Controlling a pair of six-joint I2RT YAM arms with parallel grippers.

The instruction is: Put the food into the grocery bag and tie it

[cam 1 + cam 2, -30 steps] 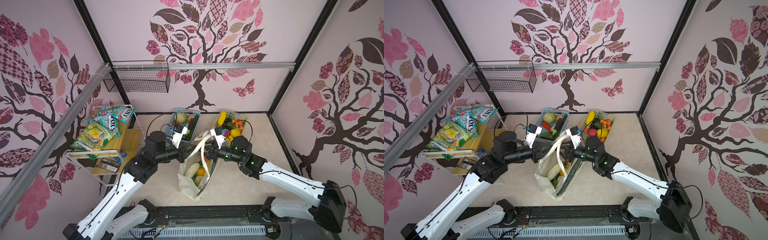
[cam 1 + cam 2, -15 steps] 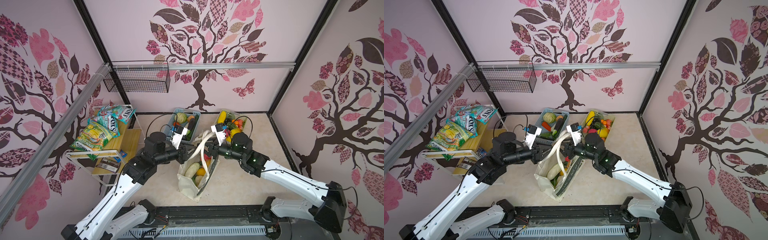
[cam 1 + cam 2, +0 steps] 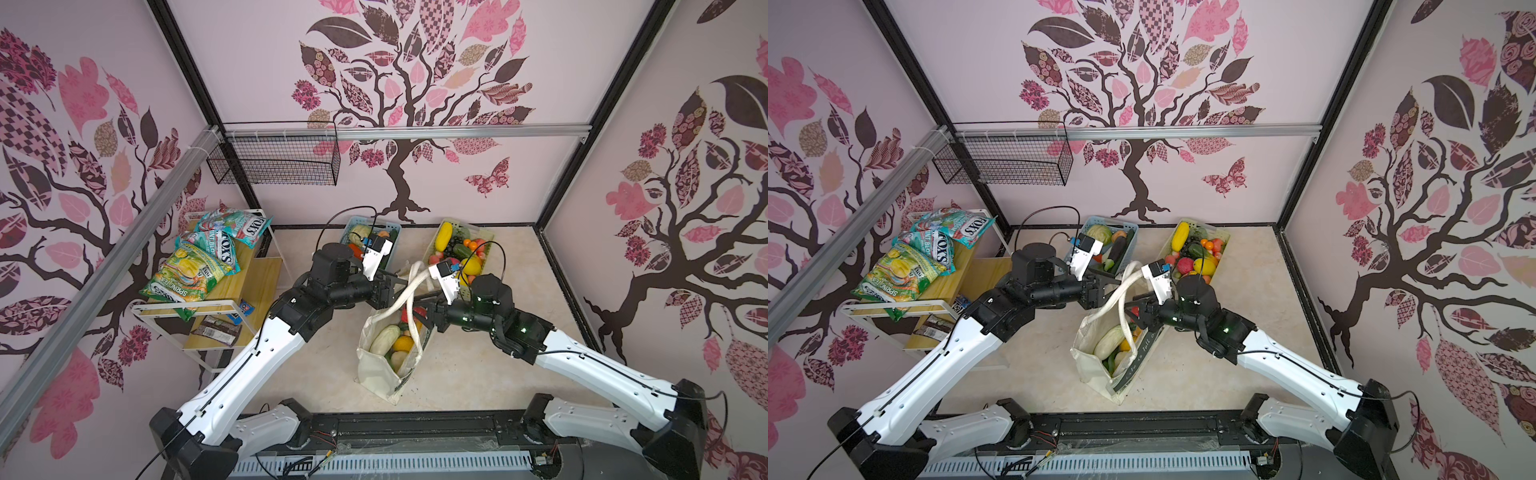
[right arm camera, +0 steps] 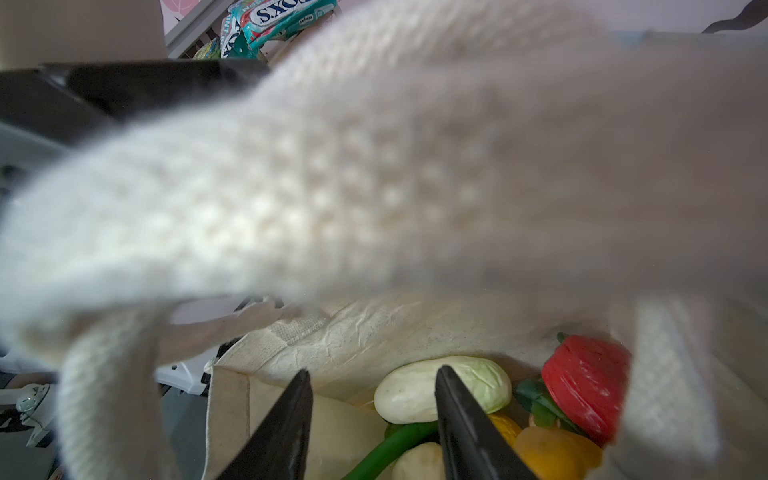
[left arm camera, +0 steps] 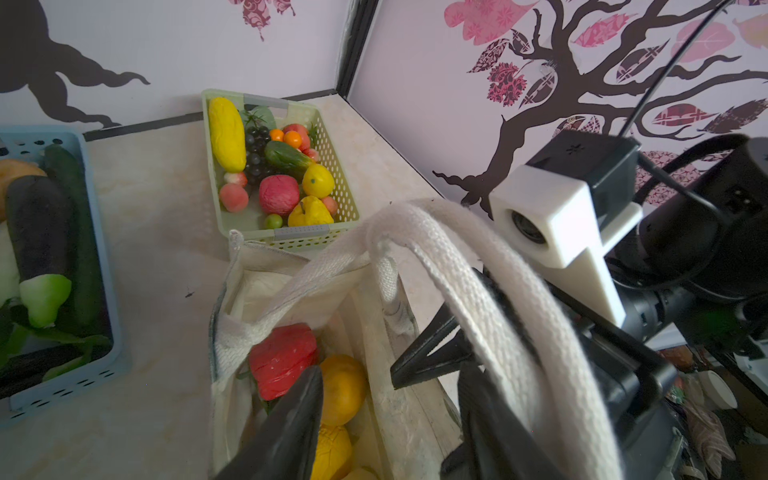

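Observation:
The cream grocery bag (image 3: pixel 380 365) (image 3: pixel 1090 365) stands open on the floor between both arms. It holds food: a pale green-white vegetable (image 4: pixel 440 388), a red pepper (image 4: pixel 586 382) (image 5: pixel 282 359) and an orange fruit (image 5: pixel 343 386). Its two straps (image 3: pixel 411 286) (image 5: pixel 457 270) rise and cross above the mouth. My left gripper (image 5: pixel 390 415) (image 3: pixel 395 286) is open beside the crossing, and one strap lies over one of its fingers (image 5: pixel 490 415). My right gripper (image 4: pixel 374 424) (image 3: pixel 424 309) hangs open over the bag mouth with nothing between its fingers. A blurred strap (image 4: pixel 374 166) crosses close above it.
A light blue basket (image 3: pixel 395 227) and a pale green basket (image 3: pixel 490 245) with more food stand behind the bag. At the left, a wooden shelf (image 3: pixel 249 278) carries snack packets (image 3: pixel 195 270). A black wire basket (image 3: pixel 274 162) hangs on the back wall.
My left gripper has opened and let go of the strap, which now rests over one finger. The right gripper has opened a little and moved slightly down and to the right.

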